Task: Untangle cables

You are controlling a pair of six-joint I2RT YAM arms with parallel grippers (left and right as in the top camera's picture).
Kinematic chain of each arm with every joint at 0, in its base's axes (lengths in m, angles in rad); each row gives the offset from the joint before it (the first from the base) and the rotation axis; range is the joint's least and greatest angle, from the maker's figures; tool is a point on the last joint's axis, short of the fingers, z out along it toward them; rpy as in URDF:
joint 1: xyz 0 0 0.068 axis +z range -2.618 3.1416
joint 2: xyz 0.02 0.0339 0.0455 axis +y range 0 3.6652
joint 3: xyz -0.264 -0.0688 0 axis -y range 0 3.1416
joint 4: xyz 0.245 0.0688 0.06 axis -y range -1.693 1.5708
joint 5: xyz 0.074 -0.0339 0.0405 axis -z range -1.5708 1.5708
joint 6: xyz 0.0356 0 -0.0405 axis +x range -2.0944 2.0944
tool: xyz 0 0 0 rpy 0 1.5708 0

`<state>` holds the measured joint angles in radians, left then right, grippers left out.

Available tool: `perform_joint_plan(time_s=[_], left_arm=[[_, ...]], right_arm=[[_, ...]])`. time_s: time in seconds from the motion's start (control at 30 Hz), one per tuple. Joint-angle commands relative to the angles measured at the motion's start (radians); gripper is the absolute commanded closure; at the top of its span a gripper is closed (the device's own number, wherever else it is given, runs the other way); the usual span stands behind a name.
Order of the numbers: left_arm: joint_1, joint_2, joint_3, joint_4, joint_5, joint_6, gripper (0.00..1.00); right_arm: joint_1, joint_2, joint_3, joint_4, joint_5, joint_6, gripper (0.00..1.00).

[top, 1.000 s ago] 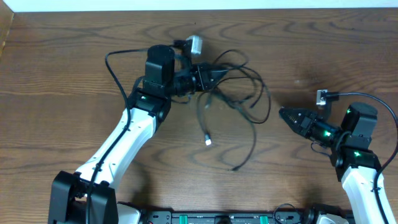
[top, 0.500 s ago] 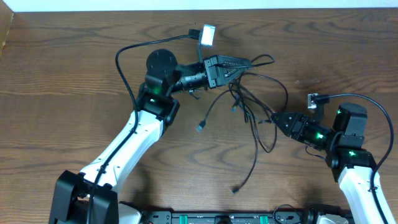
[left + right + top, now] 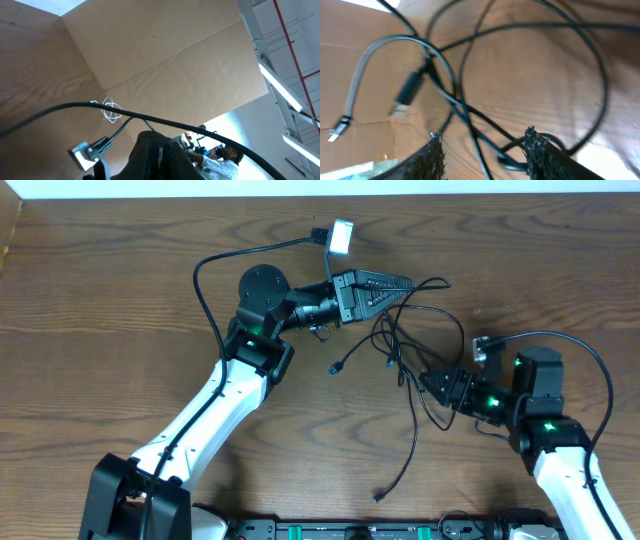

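The left gripper (image 3: 404, 282), jaws pressed together on a bunch of the cables (image 3: 398, 340), held them near the table's (image 3: 100, 300) far edge, right of centre. Loose strands trailed toward the near edge. The right gripper (image 3: 428, 381) sat at the tangle's right side, jaws spread, with a loop lying between its fingers (image 3: 436, 155), unpinched. Judged step: pulling strands apart. The next move calls for closing on one strand only, then drawing it away slowly.
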<state>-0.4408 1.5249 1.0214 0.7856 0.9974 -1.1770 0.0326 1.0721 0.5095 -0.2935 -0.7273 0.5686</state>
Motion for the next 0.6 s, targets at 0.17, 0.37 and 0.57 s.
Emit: perform_joint_plan(time_s=[0.17, 0.37, 0.57], left_arm=[[-0.001, -0.012, 0.014, 0.010, 0.016, -0.007, 0.92], [-0.001, -0.012, 0.014, 0.010, 0.016, -0.007, 0.92], [-0.001, -0.012, 0.014, 0.010, 0.016, -0.007, 0.92]], right_arm=[[0.007, -0.006, 0.003, -0.134, 0.247, 0.135, 0.46], [0.008, -0.006, 0.003, -0.189, 0.260, 0.349, 0.38], [0.008, -0.005, 0.003, -0.190, 0.211, 0.454, 0.37]])
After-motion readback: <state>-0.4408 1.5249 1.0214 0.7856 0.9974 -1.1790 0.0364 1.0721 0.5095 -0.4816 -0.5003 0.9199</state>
